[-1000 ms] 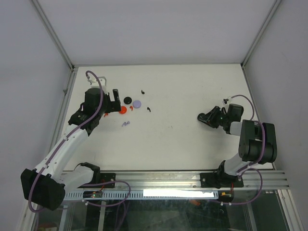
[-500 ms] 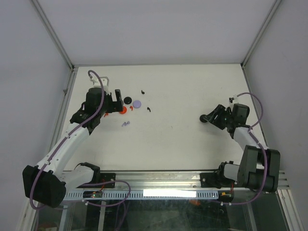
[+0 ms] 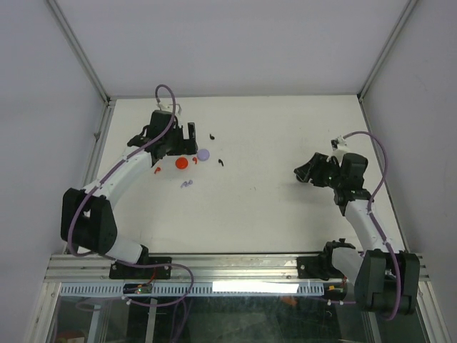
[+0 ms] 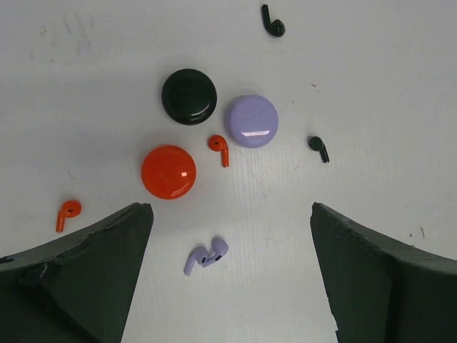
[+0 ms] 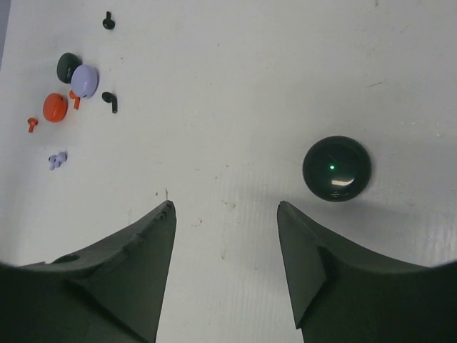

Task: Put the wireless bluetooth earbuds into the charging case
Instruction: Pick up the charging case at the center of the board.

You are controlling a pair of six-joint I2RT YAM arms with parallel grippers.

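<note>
On the left side of the table (image 3: 278,128), the left gripper (image 4: 228,209) is hovering over a cluster of small things, its fingers spread wide and holding nothing. Below it the earbuds are all lying loose: a purple pair (image 4: 206,255) touching each other nearest the fingers, one red bud (image 4: 221,148) between the red case (image 4: 168,171) and the purple case (image 4: 251,121), another red bud (image 4: 67,213) off to the side, and two black buds (image 4: 318,148) farther out. A black case (image 4: 188,96) is sitting just beside the purple one. All three cases are looking shut.

On the right side, the right gripper (image 5: 225,205) is standing with its fingers apart over bare table. A dark round case (image 5: 336,168) is resting free just beside one finger.

No bud is sitting in a case yet, so the work seems to be at the picking stage. The next move likely calls for lowering onto a single bud without nudging its neighbour, and for getting a matching case open.
</note>
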